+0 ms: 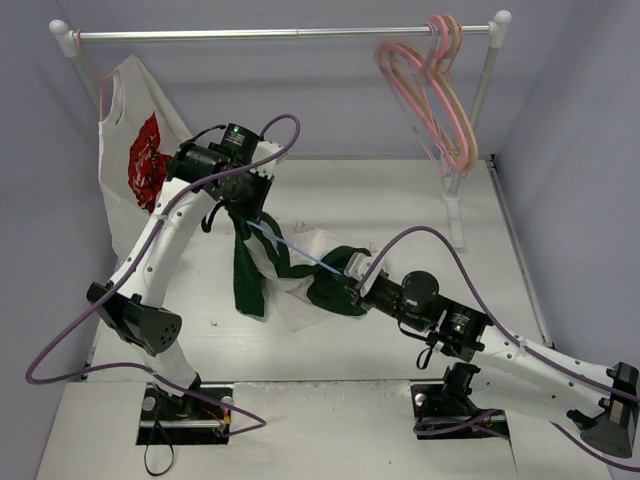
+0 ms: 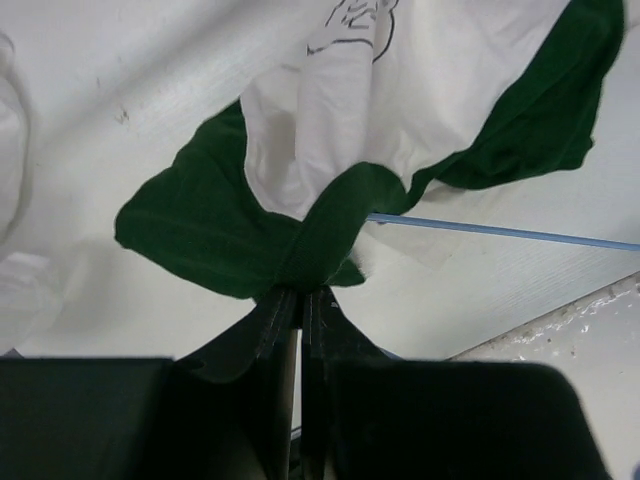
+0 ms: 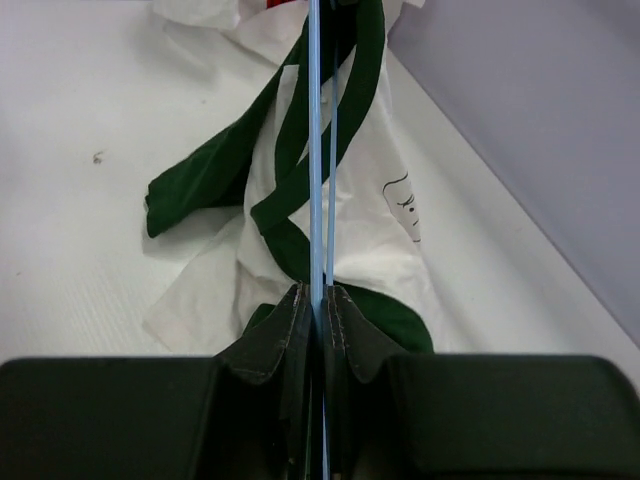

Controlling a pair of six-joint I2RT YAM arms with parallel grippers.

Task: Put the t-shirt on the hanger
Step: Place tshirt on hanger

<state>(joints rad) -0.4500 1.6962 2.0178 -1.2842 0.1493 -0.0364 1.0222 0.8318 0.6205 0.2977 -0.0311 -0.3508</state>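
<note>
On a white table (image 1: 420, 200) beneath a clothes rail (image 1: 280, 34), where a white shirt with a red graphic (image 1: 140, 160) and a bunch of pink hangers (image 1: 440, 90) hung, the t-shirt (image 1: 250, 280) lay crumpled at mid-table between the two arms, one green end lifted clear of the surface. The light-blue hanger (image 1: 295, 247) stretched across it as a taut line, apparently braced so the cloth could be drawn along the wire. The left gripper (image 2: 302, 295) was pinched tight on a fold of dark green fabric, seemingly to lift and steer the garment, while the right gripper (image 3: 318, 295) was clamped on the hanger's wire to steady it
</note>
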